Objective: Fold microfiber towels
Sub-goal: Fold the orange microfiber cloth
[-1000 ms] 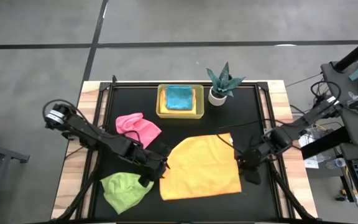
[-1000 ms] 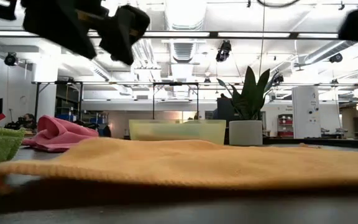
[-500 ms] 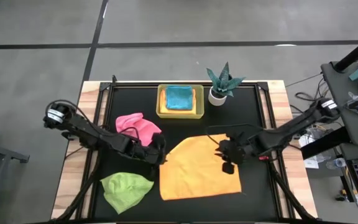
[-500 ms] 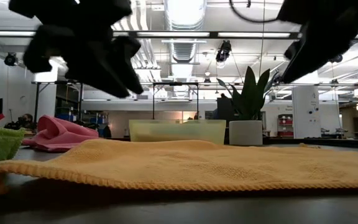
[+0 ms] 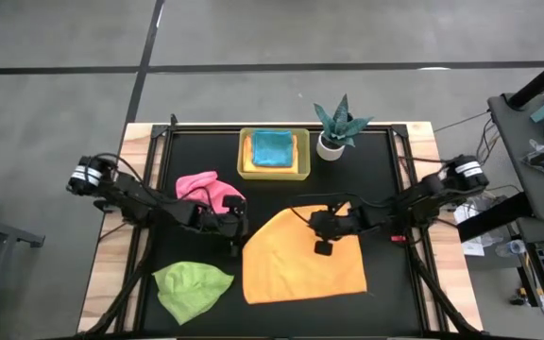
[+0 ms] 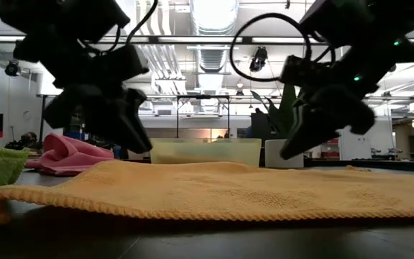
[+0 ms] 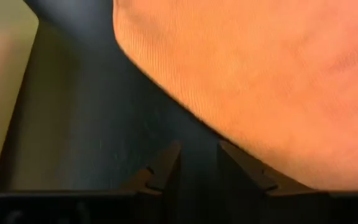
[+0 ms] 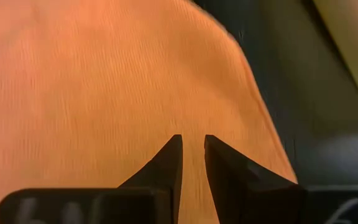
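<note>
The orange-yellow towel (image 5: 302, 258) lies spread open at the lower centre of the high view, unfolded. The left gripper (image 5: 237, 225) hangs just beside its left edge, near the upper left corner; in the left wrist view its fingers (image 7: 166, 168) stand narrow, a slim gap between them, over bare black mat with the cloth edge alongside, nothing held. The right gripper (image 5: 321, 227) is over the towel's upper edge; the right wrist view shows its fingers (image 8: 173, 158) almost together above the orange weave, and I cannot tell whether any cloth is pinched between them.

Done so far, by my reading: 1 turquoise-blue towel (image 5: 272, 147) and 1 orange-yellow towel under it sit folded in the yellow tray (image 5: 244, 161) at upper centre. Left: this orange-yellow cloth, the crumpled pink towel (image 5: 209, 192) at centre left, and the bunched lime green towel (image 5: 191, 287) at lower left. So roughly 2 folded and 3 in view to go.

No brand, label or writing can be read anywhere.
</note>
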